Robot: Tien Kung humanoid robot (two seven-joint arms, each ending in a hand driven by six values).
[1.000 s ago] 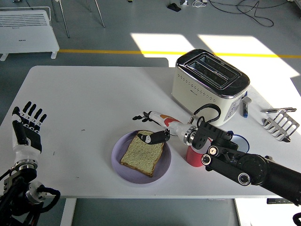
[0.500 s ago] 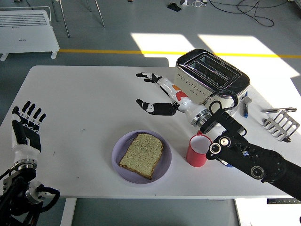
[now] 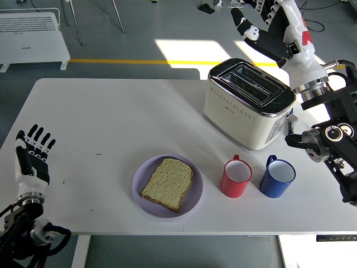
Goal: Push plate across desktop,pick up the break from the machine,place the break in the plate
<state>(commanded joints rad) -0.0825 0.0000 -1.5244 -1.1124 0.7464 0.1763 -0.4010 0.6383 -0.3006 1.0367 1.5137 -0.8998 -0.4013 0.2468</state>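
The white worktop (image 3: 111, 111) carries everything, with the task's things gathered at its right and middle. The cream toaster (image 3: 248, 103) sits at the far right, both slots empty, which fits a slice having been taken out. The lilac plate (image 3: 167, 187) lies near the front edge, centred, and the slice of bread (image 3: 168, 176) rests flat in it, so by my judgement the placing step is done. Just right of the plate stand a red mug (image 3: 237, 178) and a blue mug (image 3: 277, 177), side by side and apart from the toaster.

The right robot hand (image 3: 268, 25) is raised high above and beyond the toaster, fingers spread wide, holding nothing. The left robot hand (image 3: 32, 159) rests upright at the near left edge, fingers straight and empty.

No brand or lettering is legible on the toaster or mugs.
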